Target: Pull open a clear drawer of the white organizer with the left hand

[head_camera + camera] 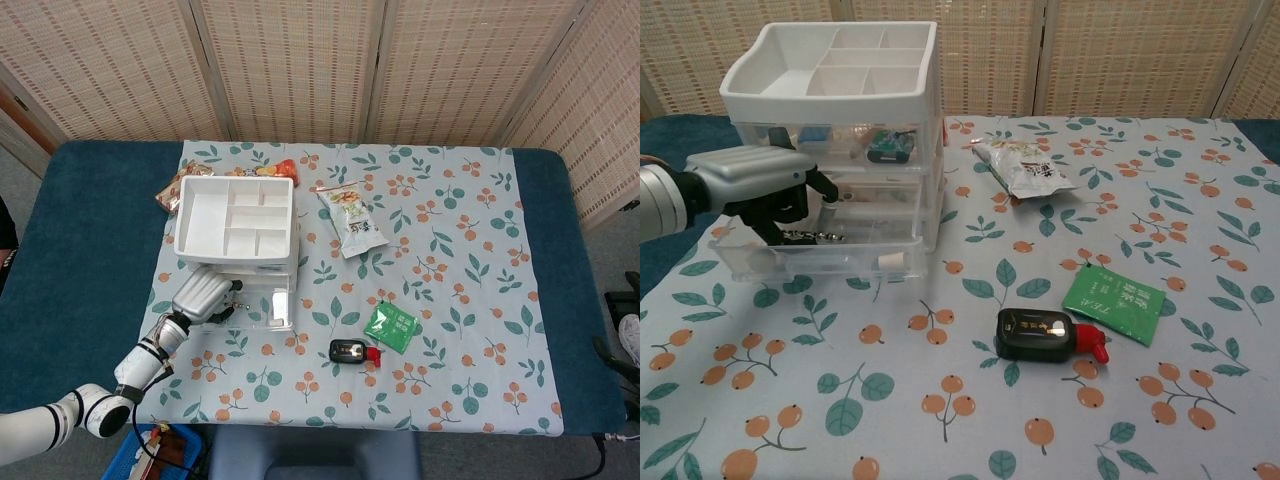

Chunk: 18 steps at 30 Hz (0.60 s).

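Left robot hand point(760, 190), at the left edge of the desk point(90, 230), reaches into the bottom clear drawer point(820, 258) of the white organizer point(835, 130); fingers curl down inside the drawer front, apparently closing on the shiny chain there, though an actual grasp cannot be confirmed. The drawer projects forward of the frame, so the pull is judged done. Right of the robot hand: snack packet point(1025, 168), black bottle point(1040, 335), green sachet point(1120, 305). Right robot hand: not visible.
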Tool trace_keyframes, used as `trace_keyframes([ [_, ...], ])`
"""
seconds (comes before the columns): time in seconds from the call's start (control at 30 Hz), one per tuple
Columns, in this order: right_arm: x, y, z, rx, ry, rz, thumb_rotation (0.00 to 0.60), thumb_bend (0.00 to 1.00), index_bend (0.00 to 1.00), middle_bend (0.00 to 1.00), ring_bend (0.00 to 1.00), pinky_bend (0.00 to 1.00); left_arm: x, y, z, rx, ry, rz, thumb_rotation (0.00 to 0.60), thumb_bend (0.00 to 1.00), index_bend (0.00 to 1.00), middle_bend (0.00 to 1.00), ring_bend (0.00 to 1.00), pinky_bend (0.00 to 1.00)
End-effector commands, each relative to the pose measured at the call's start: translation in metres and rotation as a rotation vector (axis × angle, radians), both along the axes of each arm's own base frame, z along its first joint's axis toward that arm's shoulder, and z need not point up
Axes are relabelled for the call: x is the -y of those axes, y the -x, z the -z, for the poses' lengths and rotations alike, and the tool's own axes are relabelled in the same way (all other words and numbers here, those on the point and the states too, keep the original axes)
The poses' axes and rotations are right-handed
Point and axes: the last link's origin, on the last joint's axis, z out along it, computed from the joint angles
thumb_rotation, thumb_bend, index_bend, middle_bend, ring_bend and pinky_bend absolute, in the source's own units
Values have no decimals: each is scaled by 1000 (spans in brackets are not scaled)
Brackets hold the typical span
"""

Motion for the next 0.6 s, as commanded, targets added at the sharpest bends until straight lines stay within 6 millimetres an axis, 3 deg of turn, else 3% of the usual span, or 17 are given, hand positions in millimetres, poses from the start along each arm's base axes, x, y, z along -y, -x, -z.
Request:
trace_keyframes([
  [0.03, 0, 0, 0, 0, 0, -1, 600, 266, 35, 79, 71, 213, 0, 0, 0, 4, -2, 0, 600, 328, 568, 960, 983, 1000],
  [0.37, 0, 0, -1, 2, 5, -2, 600, 266, 35, 79, 71, 213, 0, -2, -5, 16, -12, 9, 600, 334, 609, 961, 983, 1000],
  [0.6, 1, -1, -1, 3, 5, -10, 600, 266, 36, 79, 71, 213, 7, -4, -24, 47, -40, 28, 600, 334, 610, 961, 983, 1000],
])
